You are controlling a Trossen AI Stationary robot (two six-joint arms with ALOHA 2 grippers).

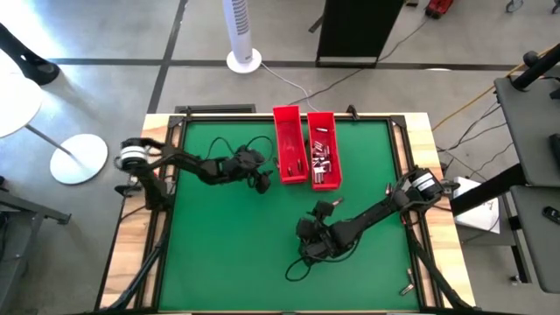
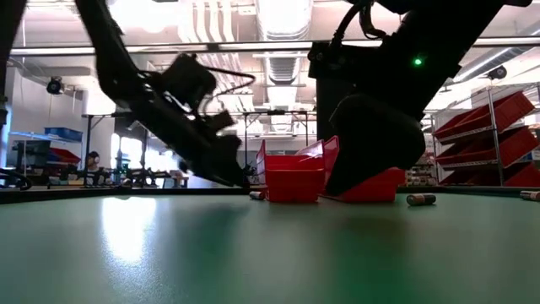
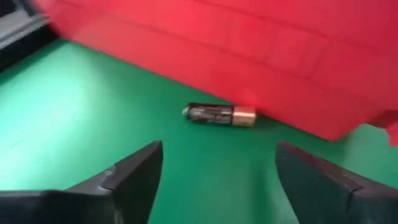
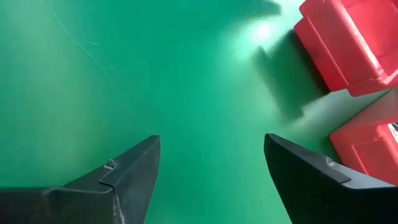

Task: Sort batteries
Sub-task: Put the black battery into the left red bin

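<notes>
Battery (image 3: 219,115) lies just ahead of gaping left gripper (image 3: 217,180)

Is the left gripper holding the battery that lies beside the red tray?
No: the battery lies on the mat beyond the open, empty left gripper.

A flat table topped with a green mat (image 1: 227,236) and edged in pale wood carries two long red rectangular plastic trays (image 1: 290,145) side by side at its far edge. One small dark, copper-tipped cylindrical battery (image 3: 219,115) lies on the mat just beside a tray wall — another (image 2: 420,199) rests farther off.
</notes>
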